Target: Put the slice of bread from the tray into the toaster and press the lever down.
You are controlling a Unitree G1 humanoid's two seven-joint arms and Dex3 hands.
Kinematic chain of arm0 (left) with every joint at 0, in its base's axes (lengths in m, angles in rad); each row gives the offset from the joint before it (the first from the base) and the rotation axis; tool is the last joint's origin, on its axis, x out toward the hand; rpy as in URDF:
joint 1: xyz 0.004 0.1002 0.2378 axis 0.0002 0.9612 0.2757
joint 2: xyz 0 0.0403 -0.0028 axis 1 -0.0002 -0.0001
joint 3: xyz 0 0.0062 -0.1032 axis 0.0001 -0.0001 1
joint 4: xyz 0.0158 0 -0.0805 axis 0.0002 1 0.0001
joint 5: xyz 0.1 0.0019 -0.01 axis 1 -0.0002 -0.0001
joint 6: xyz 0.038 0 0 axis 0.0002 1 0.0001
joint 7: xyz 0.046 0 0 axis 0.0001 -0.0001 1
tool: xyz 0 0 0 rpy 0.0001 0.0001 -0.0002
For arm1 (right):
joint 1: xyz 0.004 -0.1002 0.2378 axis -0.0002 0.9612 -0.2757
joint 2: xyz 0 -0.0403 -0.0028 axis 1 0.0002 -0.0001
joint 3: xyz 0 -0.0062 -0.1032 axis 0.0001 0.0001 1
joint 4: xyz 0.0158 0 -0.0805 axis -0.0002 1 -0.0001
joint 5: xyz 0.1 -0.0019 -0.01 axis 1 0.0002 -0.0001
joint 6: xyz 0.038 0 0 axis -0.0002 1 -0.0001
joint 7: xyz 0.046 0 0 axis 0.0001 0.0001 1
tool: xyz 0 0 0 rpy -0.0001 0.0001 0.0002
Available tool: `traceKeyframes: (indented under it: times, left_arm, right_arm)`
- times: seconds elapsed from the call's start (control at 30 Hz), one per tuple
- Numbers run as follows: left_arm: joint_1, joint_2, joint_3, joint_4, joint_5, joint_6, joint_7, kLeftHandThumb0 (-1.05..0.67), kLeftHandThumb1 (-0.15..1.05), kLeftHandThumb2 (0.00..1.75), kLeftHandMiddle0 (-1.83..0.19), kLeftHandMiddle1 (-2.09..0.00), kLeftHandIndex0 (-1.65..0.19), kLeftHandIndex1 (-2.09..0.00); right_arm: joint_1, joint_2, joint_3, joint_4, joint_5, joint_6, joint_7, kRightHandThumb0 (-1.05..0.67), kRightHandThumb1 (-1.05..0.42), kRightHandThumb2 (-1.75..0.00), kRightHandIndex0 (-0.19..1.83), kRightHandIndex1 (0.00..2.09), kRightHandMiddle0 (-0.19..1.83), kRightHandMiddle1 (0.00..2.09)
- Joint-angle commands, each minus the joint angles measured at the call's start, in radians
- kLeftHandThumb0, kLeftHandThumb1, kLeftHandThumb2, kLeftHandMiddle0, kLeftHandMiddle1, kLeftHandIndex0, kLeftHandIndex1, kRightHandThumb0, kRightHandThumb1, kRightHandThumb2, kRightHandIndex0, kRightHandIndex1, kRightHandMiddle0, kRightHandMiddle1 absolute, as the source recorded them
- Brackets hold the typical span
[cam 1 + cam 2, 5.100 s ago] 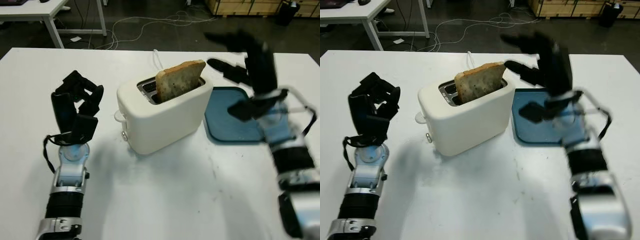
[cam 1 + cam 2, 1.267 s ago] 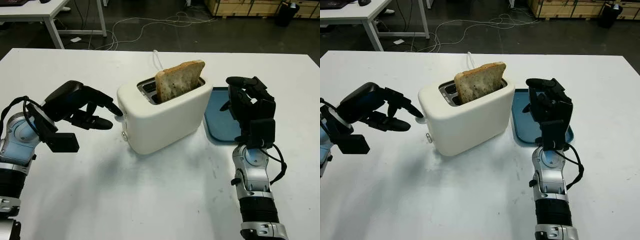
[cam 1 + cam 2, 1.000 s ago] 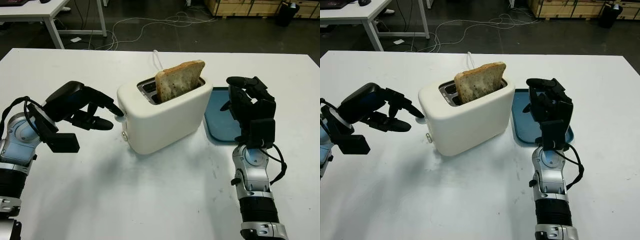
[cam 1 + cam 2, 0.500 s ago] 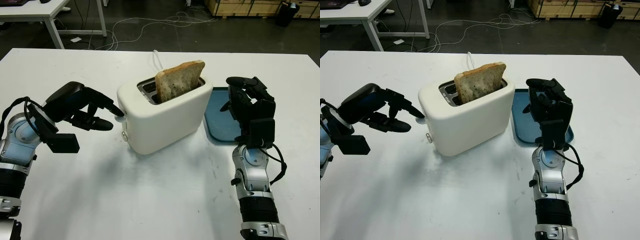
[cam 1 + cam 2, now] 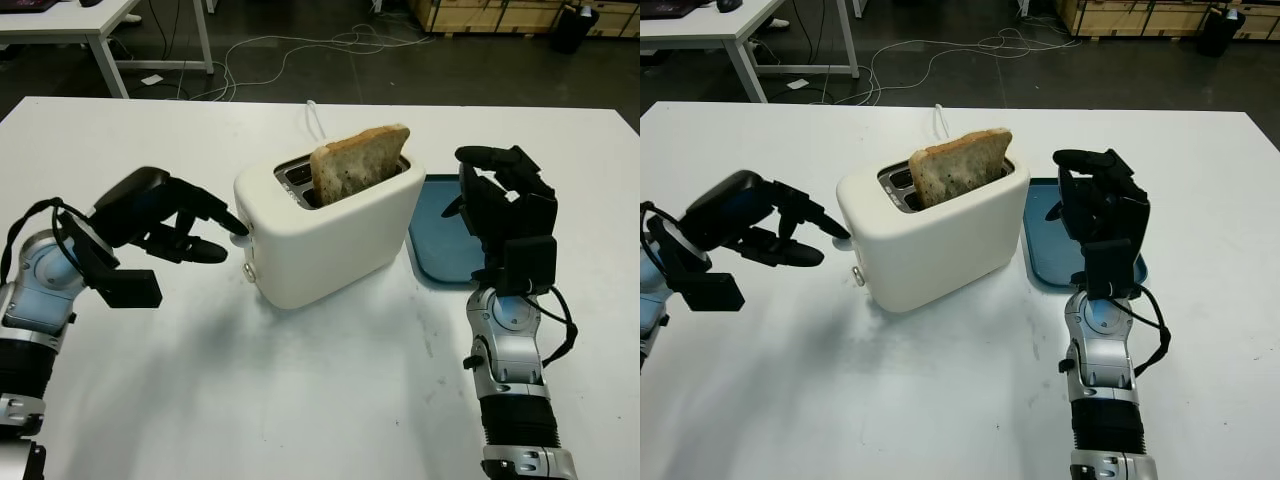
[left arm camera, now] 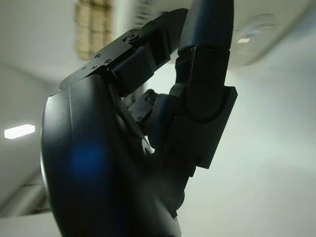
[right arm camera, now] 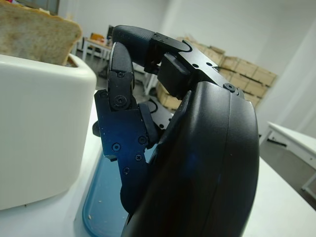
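Note:
The slice of bread stands upright in a slot of the white toaster, with more than half of it above the top. My left hand reaches in from the left, open. Its upper fingertip is at the lever on the toaster's left end. My right hand is held upright over the near edge of the blue tray, to the right of the toaster, with its fingers curled and holding nothing. In the right wrist view the toaster and the bread are beside that hand.
The toaster's white cord runs off the back of the white table. A round dial sits low on the toaster's left end. Beyond the table are cables on the floor and a second table's legs.
Five seconds ago my left hand was raised and my right hand was moving near the bread. In the last second my left hand has sunk slightly at the lever.

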State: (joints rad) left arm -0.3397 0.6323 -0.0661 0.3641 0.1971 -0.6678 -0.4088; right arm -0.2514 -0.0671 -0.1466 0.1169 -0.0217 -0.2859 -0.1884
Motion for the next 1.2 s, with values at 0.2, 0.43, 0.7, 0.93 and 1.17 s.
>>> traceKeyframes:
  times: [0.2,0.43,0.7,0.93,1.17]
  left_arm:
    - [0.047,-0.075,-0.126,0.189,0.198,0.017,0.164,-0.85,0.87,0.09,-1.15,-1.4,-1.26,-0.03]
    - [0.018,-0.177,-0.251,0.357,0.343,0.057,0.443,-0.89,0.89,0.12,-1.16,-1.43,-1.32,-0.04]
    - [-0.013,-0.203,-0.31,0.432,0.337,0.089,0.542,-0.89,0.57,0.71,-1.21,-1.34,-1.35,0.0]
    - [-0.021,-0.175,-0.301,0.434,0.289,0.064,0.549,-0.88,0.48,0.84,-1.19,-1.43,-1.36,0.0]
    - [0.064,-0.183,-0.308,0.333,0.299,0.126,0.566,-0.89,0.45,0.87,-1.21,-1.43,-1.39,-0.01]
  right_arm:
    - [0.041,0.0,-0.002,-0.075,0.012,-0.049,0.034,-0.44,-0.92,-0.25,1.03,1.42,0.97,1.0]
    - [0.065,-0.01,-0.008,-0.116,0.019,-0.029,0.058,-0.41,-0.92,-0.26,1.02,1.45,0.98,0.95]
    - [0.06,-0.02,-0.014,-0.109,0.014,-0.033,0.074,-0.42,-0.92,-0.26,1.01,1.46,0.98,0.96]
    - [0.07,-0.019,-0.016,-0.122,0.019,-0.042,0.089,-0.42,-0.92,-0.27,0.99,1.48,0.96,0.98]
    - [0.167,-0.039,-0.026,-0.255,0.013,0.006,0.125,-0.43,-0.92,-0.27,0.84,1.64,0.82,1.14]
